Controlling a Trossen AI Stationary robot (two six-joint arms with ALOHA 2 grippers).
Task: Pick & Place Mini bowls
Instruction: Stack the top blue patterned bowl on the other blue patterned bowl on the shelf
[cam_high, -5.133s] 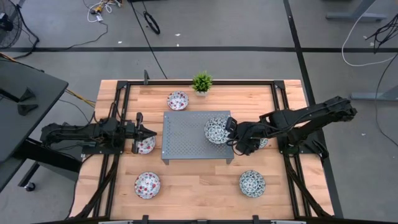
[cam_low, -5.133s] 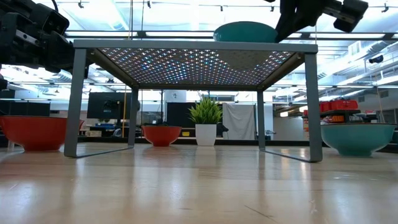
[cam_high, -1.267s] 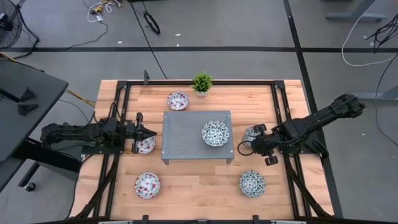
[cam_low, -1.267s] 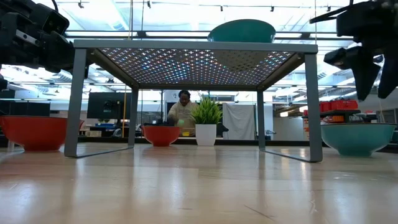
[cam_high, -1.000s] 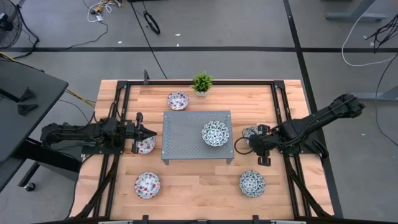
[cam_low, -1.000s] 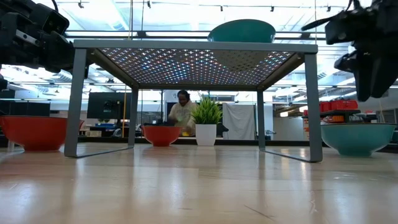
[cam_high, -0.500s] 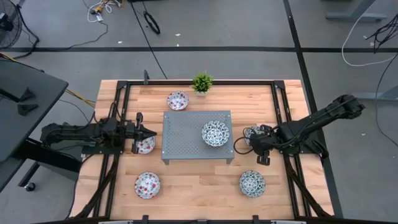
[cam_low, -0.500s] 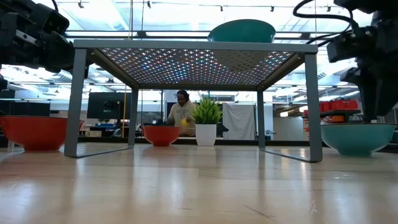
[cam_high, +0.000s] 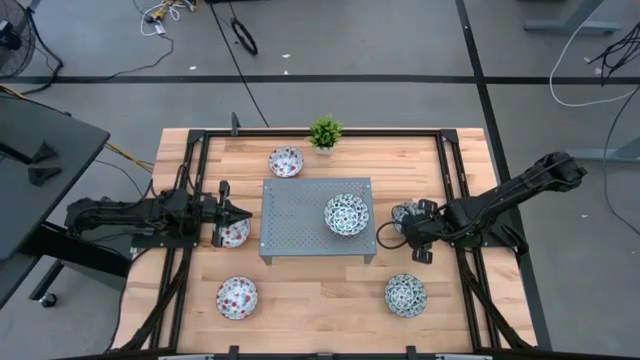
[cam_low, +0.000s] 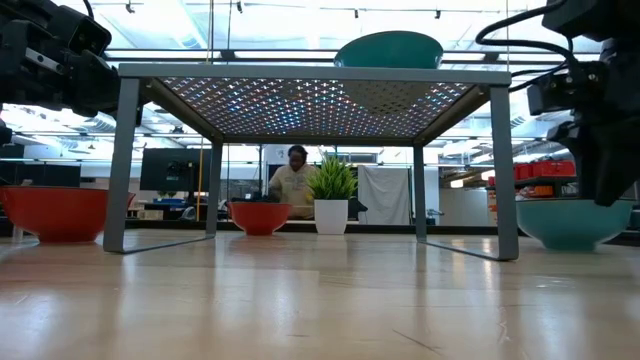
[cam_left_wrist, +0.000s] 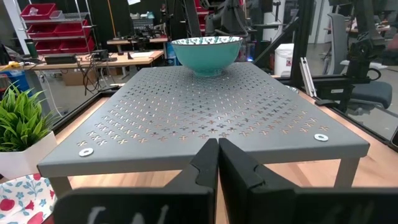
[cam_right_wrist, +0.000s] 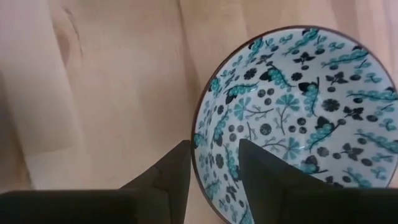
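Mini bowl (cam_right_wrist: 292, 118) rim between gripper (cam_right_wrist: 213, 165) fingers

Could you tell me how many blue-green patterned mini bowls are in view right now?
3: one blue-green bowl on the rack, one under the right pincer beside the rack, one near the table's front right.

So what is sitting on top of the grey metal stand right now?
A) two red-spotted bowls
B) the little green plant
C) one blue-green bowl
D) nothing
C: the high view shows a single blue-green patterned bowl on the perforated grey stand, while the plant stands on the wooden table beyond it.
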